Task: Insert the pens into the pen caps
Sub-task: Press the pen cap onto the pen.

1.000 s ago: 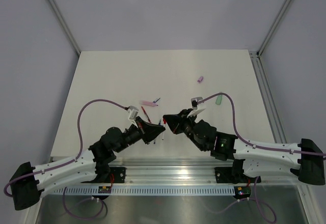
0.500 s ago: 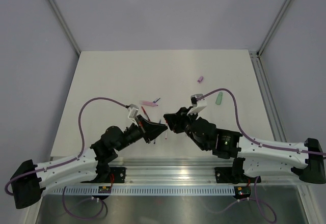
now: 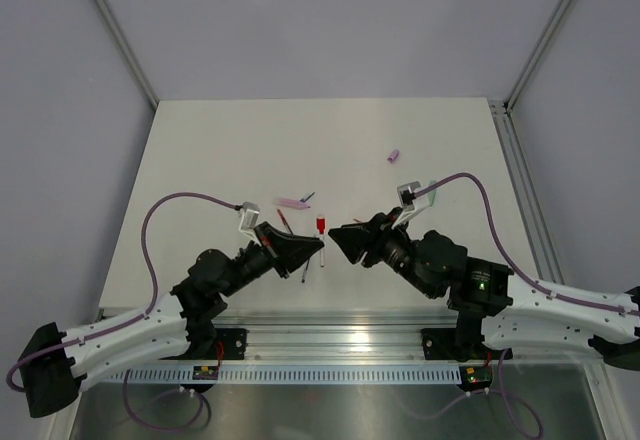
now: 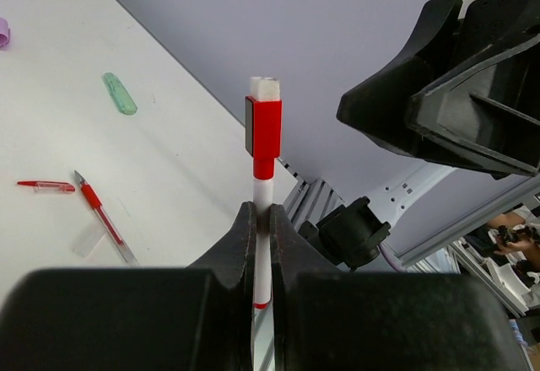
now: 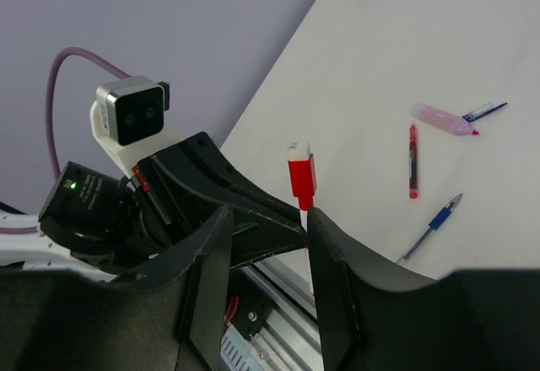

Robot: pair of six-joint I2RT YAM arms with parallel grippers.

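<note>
Left pincer pressed together on a pen, held upright and sticking out past the fingertips. Barrel is white with a thin red band. A red cap sits on the upper end, with a dark strip down one side and a pale stub on top.

Right pincer is spread and holds nothing; the pen stands just in front of its gap.

Beyond both pincers, loose on the tabletop, lie a pink pen, red pen and blue pen. A green pen and lilac cap lie farther out.
</note>
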